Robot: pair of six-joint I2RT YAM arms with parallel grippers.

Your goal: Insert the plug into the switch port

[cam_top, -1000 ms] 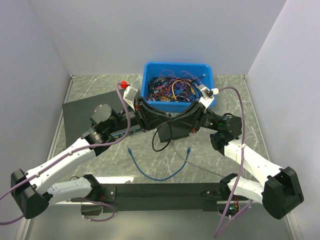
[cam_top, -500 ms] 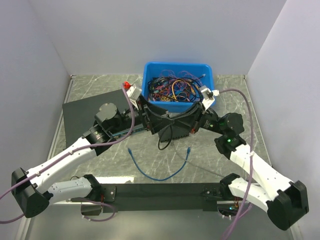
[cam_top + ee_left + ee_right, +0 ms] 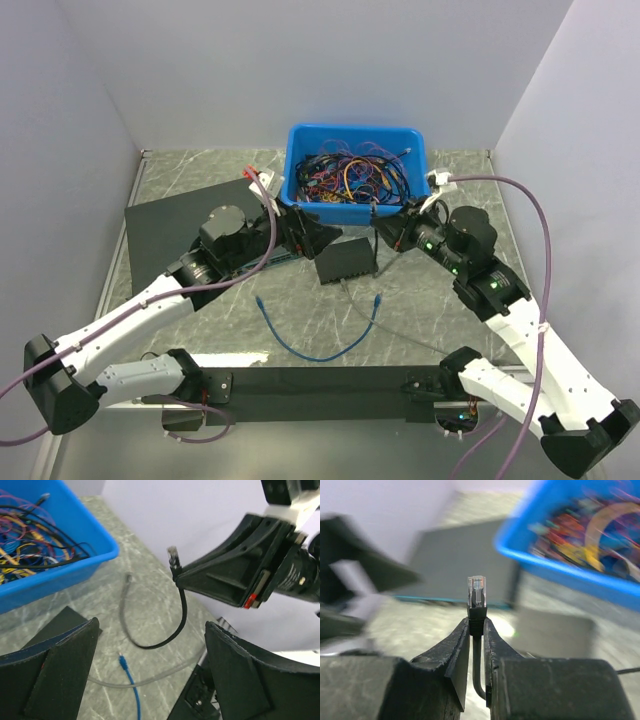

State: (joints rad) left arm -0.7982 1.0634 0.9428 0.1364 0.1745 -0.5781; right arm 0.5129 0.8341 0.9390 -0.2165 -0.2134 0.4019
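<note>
While the right gripper [image 3: 476,630] is clamped on the black cable's connector [image 3: 476,591], the left gripper [image 3: 151,625] is spread wide and empty; the plug [image 3: 121,659] is held up in the right gripper's fingers.

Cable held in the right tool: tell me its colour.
The cable is black, tipped by a clear connector; right wrist view shows it best.

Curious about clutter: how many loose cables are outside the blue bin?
3: blue cable on the table, grey cable crossing it, black cable in the right fingers. Others may be hidden.
</note>
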